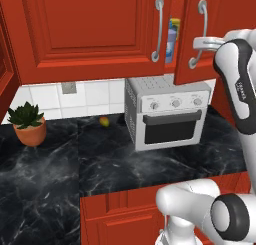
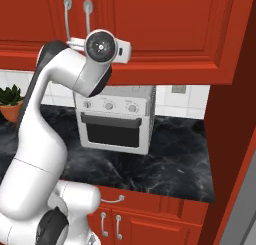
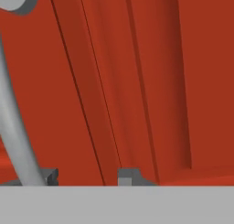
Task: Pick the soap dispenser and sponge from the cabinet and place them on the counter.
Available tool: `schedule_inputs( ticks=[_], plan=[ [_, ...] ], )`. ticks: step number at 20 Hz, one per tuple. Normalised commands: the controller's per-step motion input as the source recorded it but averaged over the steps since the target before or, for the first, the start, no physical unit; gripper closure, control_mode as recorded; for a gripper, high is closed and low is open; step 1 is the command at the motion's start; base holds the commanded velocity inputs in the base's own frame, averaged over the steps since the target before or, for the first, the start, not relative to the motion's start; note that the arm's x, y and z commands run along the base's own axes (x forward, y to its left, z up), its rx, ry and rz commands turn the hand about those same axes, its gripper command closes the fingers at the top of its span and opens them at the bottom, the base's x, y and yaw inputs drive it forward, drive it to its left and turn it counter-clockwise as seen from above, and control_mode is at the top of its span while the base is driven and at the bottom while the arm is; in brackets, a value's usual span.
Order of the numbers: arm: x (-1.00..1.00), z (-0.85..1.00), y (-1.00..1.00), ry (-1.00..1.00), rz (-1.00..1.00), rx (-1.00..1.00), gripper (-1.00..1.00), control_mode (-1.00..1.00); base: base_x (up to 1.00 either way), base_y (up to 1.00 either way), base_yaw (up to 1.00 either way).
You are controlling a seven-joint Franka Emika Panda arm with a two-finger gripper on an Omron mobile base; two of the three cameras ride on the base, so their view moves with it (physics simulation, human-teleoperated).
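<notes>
A little plant pot (image 1: 30,131) sits at the left edge of the worktop (image 1: 50,174), and the soap bottle (image 1: 172,43) peeks out through the gap between the cabinet (image 1: 90,29) doors. The hand (image 1: 202,42) is at the right door's handle (image 1: 198,35) — I cannot tell if it is open or closed. If it slips off the handle, the door may swing shut — then the bottle stays stuck inside.
</notes>
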Motion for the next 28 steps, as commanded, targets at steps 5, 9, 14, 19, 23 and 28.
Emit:
schedule_inputs(
  ticks=[5, 9, 14, 19, 23, 28],
  plan=[
    [-0.4, 0.0, -0.9, 0.0, 0.04, 0.03, 1.0, -1.0, 0.0, 0.0, 0.0],
    [-0.39, 0.0, -0.92, 0.0, 0.04, 0.04, 1.0, -1.0, 0.0, 0.0, 0.0],
    [-0.33, -0.01, -0.85, 0.04, 0.03, 0.03, 1.0, -1.0, 0.0, 0.0, 0.0],
    [-0.3, -0.03, -0.84, 0.07, 0.03, 0.03, 1.0, -1.0, 0.0, 0.0, 0.0],
    [-0.28, -0.08, -0.81, 0.08, 0.03, 0.03, 1.0, -1.0, 0.0, 0.0, 0.0],
    [-0.3, -0.08, -0.78, 0.06, 0.04, 0.03, 1.0, -1.0, 0.0, 0.0, 0.0]
  ],
)
